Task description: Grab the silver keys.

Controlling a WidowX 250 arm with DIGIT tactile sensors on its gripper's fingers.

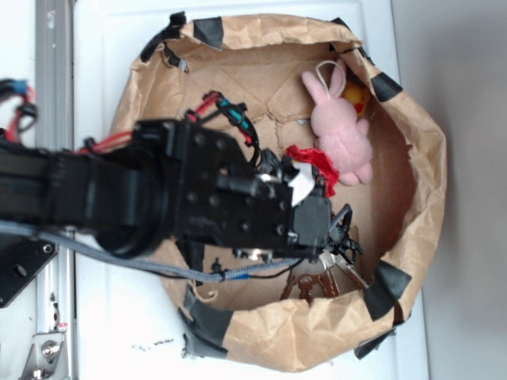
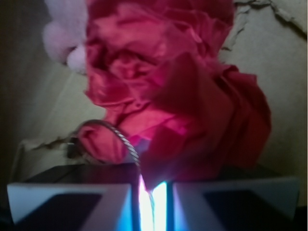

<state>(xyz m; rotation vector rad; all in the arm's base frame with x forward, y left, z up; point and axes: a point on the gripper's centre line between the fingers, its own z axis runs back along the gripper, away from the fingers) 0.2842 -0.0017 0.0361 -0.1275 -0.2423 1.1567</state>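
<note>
Pinched between my jaws [image 2: 151,199] sits the silver keys' [image 2: 113,137] ring; grasp seemingly made, lifting remains.

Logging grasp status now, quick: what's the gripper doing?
Gripper: fingers nearly shut, pinching the keys' wire ring; the keys themselves aren't visible in the grasp.

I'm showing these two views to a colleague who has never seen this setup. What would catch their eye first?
Probably the red fabric rosette, which fills the wrist view just ahead of the nearly closed gripper, a thin wire ring curving out beside it. In the exterior view, the black arm reaches into a crumpled, tape-edged brown paper bag, where a pink plush bunny lies beside the rosette.
</note>
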